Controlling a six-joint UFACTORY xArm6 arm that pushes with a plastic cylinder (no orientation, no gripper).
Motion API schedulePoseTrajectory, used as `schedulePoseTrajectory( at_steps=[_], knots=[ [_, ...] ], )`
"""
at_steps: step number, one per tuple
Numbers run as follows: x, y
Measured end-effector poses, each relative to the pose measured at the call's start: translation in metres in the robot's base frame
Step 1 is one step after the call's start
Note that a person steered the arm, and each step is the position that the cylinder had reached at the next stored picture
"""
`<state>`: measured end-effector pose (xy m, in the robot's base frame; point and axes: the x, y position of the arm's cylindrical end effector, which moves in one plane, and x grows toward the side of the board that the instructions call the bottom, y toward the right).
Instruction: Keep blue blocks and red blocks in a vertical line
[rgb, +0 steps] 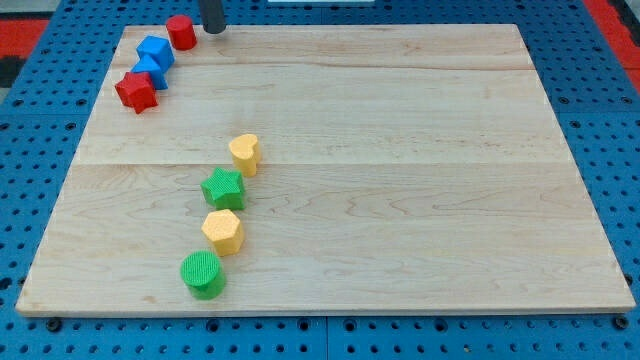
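At the board's top left, a red cylinder (181, 32), a blue cube (155, 51), a second blue block (147, 71) and a red star (136, 91) lie in a slanted row running down to the left, each close to or touching its neighbour. My tip (212, 29) is at the board's top edge, just right of the red cylinder and slightly apart from it.
A yellow heart (244, 154), a green star (222, 188), a yellow hexagon (222, 231) and a green cylinder (203, 273) form a near-vertical column left of centre. The wooden board (400, 170) rests on a blue pegboard (620, 120).
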<state>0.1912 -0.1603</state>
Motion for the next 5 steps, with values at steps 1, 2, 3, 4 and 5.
schedulePoseTrajectory(
  at_steps=[1,2,3,4,5],
  knots=[
    [0.011,-0.038],
    [0.018,-0.043],
    [0.046,-0.001],
    [0.078,0.002],
    [0.093,-0.021]
  ],
)
